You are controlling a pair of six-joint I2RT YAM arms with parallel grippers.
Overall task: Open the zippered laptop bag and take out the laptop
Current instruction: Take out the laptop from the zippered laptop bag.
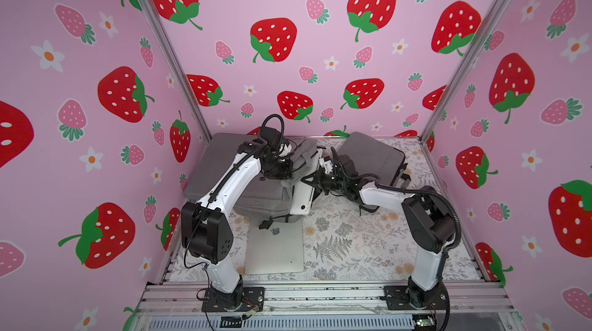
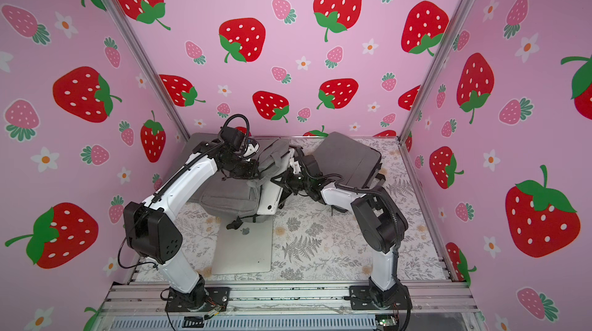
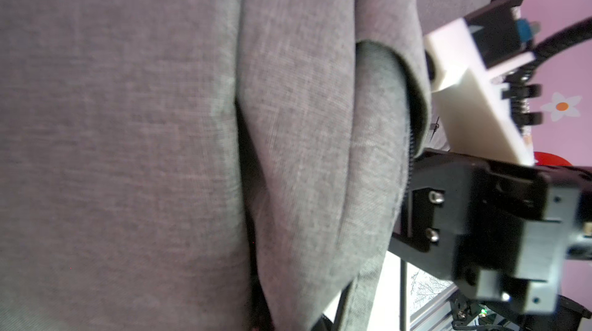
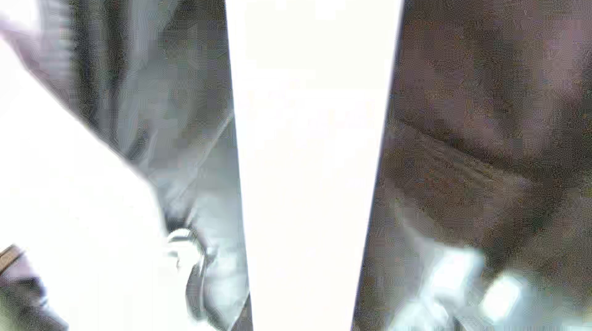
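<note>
A grey zippered laptop bag (image 1: pixel 262 199) (image 2: pixel 230 199) sits bunched up at mid-table and fills the left wrist view (image 3: pixel 128 153). My left gripper (image 1: pixel 283 170) (image 2: pixel 251 169) is shut on the bag's upper fabric near its open mouth. A white laptop (image 1: pixel 304 196) (image 2: pixel 272 196) sticks out of the bag's right side, tilted on edge. My right gripper (image 1: pixel 312 182) (image 2: pixel 282 182) is shut on the laptop's edge. In the right wrist view the laptop is an overexposed white band (image 4: pixel 307 121). The fingers of both grippers are hidden in their own wrist views.
A second silver laptop (image 1: pixel 275 249) (image 2: pixel 243 249) lies flat at front centre, partly under the bag. Another grey bag (image 1: pixel 371 156) lies at the back right and a flat grey one (image 1: pixel 211 166) at the back left. Pink walls enclose three sides.
</note>
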